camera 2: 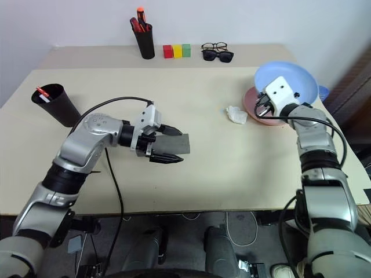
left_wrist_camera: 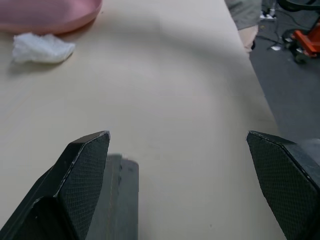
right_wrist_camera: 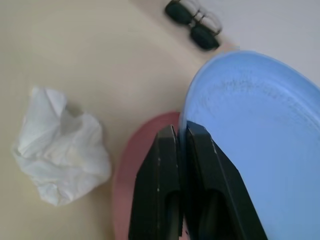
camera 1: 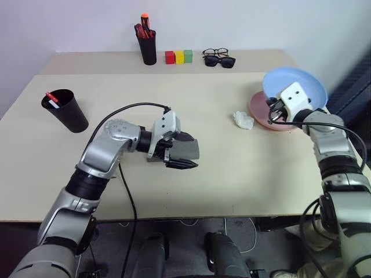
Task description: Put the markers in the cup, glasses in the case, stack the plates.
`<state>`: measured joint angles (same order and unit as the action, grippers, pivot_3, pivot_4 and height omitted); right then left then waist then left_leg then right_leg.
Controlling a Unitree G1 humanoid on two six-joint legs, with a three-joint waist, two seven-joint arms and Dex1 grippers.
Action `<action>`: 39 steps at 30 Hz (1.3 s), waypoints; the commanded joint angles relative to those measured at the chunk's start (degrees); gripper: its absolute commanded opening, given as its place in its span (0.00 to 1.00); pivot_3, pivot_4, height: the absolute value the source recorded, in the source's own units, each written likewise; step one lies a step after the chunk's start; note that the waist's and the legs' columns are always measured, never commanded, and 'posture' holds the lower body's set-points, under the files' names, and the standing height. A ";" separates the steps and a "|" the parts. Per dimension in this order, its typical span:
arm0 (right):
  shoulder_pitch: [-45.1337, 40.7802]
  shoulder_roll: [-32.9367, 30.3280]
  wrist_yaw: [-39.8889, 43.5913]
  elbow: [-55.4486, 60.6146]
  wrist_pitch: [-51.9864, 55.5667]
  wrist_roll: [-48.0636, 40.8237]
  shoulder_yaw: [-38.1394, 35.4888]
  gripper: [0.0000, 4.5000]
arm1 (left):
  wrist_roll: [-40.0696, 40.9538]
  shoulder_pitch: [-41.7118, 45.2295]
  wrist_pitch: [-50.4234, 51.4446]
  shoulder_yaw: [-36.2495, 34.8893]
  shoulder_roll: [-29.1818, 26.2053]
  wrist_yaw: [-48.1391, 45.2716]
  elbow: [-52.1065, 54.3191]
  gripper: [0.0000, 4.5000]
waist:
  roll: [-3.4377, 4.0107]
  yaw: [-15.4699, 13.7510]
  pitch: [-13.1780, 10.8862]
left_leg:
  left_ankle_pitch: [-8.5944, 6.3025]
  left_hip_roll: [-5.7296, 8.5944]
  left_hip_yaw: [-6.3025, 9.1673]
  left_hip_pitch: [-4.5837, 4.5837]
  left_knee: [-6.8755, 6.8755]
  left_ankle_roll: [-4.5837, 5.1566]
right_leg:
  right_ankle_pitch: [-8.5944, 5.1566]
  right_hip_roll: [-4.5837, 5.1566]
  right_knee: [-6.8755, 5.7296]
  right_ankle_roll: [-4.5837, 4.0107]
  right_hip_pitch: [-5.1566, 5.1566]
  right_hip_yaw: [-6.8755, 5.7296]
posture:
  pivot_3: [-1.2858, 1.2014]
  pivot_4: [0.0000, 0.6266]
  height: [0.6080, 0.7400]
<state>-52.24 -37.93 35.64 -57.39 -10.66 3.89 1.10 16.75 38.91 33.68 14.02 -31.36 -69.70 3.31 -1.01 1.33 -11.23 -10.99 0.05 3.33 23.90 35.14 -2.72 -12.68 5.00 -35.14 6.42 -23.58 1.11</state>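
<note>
1. While the right gripper [right_wrist_camera: 181, 131] is pinching the rim of the light blue plate [camera 1: 301, 84] between its closed fingers, that plate is tilting up over the salmon pink plate [camera 1: 259, 110], which is lying flat near the right edge of the table [camera 1: 232, 174]
2. Just beside the pink plate, toward the table's middle, a crumpled white tissue [camera 1: 243, 120] is lying
3. The left gripper [camera 1: 184, 152] is hovering with its jaws spread wide, gripping nothing, and pointing toward the right side of the table
4. The grey case [camera 2: 174, 143] is lying shut on the table in the middle, right at the left gripper; in the left wrist view it is showing beside one finger [left_wrist_camera: 80, 175]
5. The wide black cup [camera 1: 65, 110] is standing at the left of the table, with a red-capped marker [camera 1: 52, 98] sticking out of it
6. At the far edge, a slimmer black pen holder [camera 1: 147, 47] is holding taller red and orange pens [camera 1: 144, 26]
7. Next to it, red, yellow and green blocks [camera 1: 178, 56] are sitting in a row
8. Further right, a clear-lensed pair of glasses [camera 1: 215, 52] is lying just behind black sunglasses [camera 1: 219, 61]; the glasses are outside the case
</note>
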 commanded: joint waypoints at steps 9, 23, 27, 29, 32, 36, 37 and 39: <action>-6.21 1.66 -2.87 -11.26 -7.35 3.19 0.75 0.56 | 4.16 -3.85 6.36 -4.46 -3.79 5.87 9.65 1.00 | 0.01 0.94 -0.01 | 0.00 0.02 0.00 -0.05 0.04 -0.01 | -0.01 0.00 -0.05 -0.03 0.03 0.02 | 0.52 0.24 1.00; -2.42 10.05 8.33 0.29 0.57 -7.95 -5.11 0.89 | 5.90 -7.00 3.24 -6.77 -5.19 8.06 10.07 1.00 | 0.01 1.93 -0.01 | 0.00 0.01 0.01 -0.28 -0.03 0.00 | 0.09 -0.01 -0.18 0.18 0.15 0.05 | 0.52 0.24 1.00; -1.35 11.74 6.79 -0.87 0.88 -6.95 -4.54 0.89 | 8.81 -8.96 2.98 -10.11 -5.38 8.30 12.43 1.00 | 0.02 1.71 -0.01 | 0.00 0.02 0.00 -0.27 -0.01 -0.01 | 0.03 0.00 -0.16 0.07 0.15 0.05 | 0.52 0.24 1.00; -1.36 12.33 5.57 -2.65 0.53 -6.28 -4.38 0.89 | 10.44 -8.91 3.29 -11.95 -4.76 9.30 13.09 1.00 | 0.02 1.61 -0.01 | 0.00 0.02 0.00 -0.27 -0.01 -0.01 | -0.01 -0.01 -0.16 -0.01 0.15 0.05 | 0.52 0.24 1.00; -1.47 13.05 3.93 -4.66 0.08 -5.59 -4.18 0.89 | 12.66 -8.80 4.00 -13.94 -4.11 10.72 14.34 1.00 | 0.02 1.35 -0.01 | 0.00 0.02 0.00 -0.29 -0.01 -0.01 | -0.01 -0.01 -0.16 -0.01 0.16 0.06 | 0.52 0.24 1.00; -1.85 13.83 2.07 -7.81 -0.53 -4.70 -4.03 0.89 | 14.29 -8.83 5.13 -14.90 -4.22 12.45 15.64 1.00 | 0.02 1.33 -0.01 | 0.00 0.02 -0.01 -0.29 -0.01 -0.01 | -0.01 -0.01 -0.16 -0.01 0.17 0.06 | 0.52 0.24 1.00; -1.96 14.00 1.51 -8.54 -0.56 -4.49 -4.03 0.89 | 14.28 -9.01 5.22 -14.97 -4.43 12.96 15.89 1.00 | 0.02 1.33 -0.01 | 0.00 0.02 0.00 -0.30 -0.01 -0.01 | -0.01 -0.01 -0.16 -0.01 0.17 0.06 | 0.52 0.24 1.00; -2.23 14.28 0.39 -9.66 -0.53 -4.15 -4.07 0.89 | 14.57 -9.19 5.46 -15.18 -4.65 13.95 16.24 1.00 | 0.02 1.34 -0.01 | 0.00 0.02 -0.01 -0.30 -0.01 -0.01 | -0.01 -0.01 -0.16 -0.01 0.17 0.06 | 0.52 0.24 1.00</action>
<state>-52.66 -23.50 37.20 -66.95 -10.34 -0.32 -2.51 30.21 29.40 39.17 0.73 -35.51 -56.61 17.40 -0.99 2.67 -11.25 -10.99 0.06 3.32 23.61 35.13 -2.72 -12.69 4.99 -35.31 6.41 -23.41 1.17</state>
